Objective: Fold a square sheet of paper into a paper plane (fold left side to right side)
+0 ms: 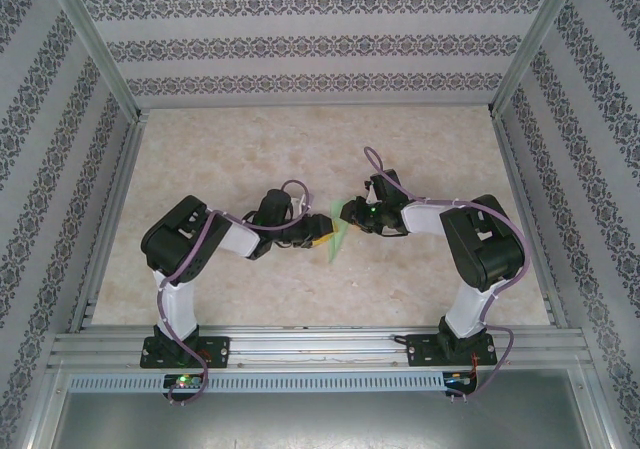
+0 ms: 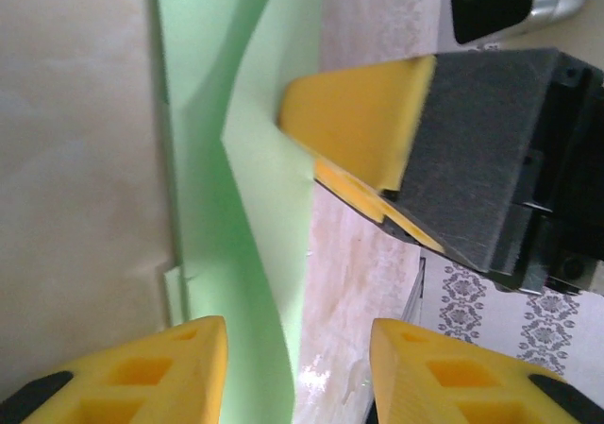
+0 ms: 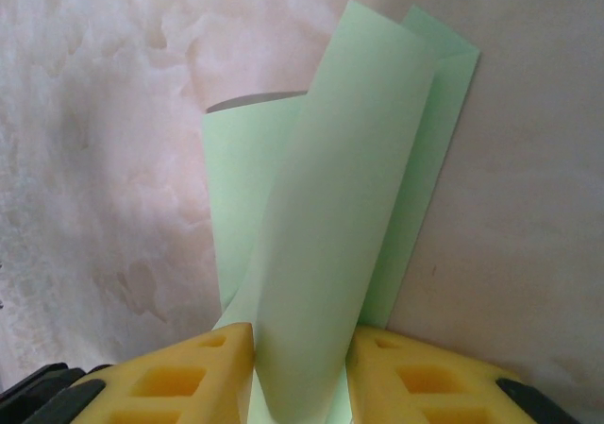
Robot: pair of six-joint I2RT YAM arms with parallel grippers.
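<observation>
Paper (image 1: 339, 231) sits mid-table between the two arms, narrowed into a long creased strip with one flap lifted, so the left-over-right fold looks under way. The right gripper (image 3: 302, 372) pinches that raised flap between its fingers. The left gripper (image 2: 297, 377) has its fingers spread, straddling the strip without gripping it. Next, I'd guess, the flap needs carrying across and pressing flat along the crease.

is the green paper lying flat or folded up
folded, not flat: a flap of the paper curls up off the table into the right gripper, with creased layers behind it
</observation>
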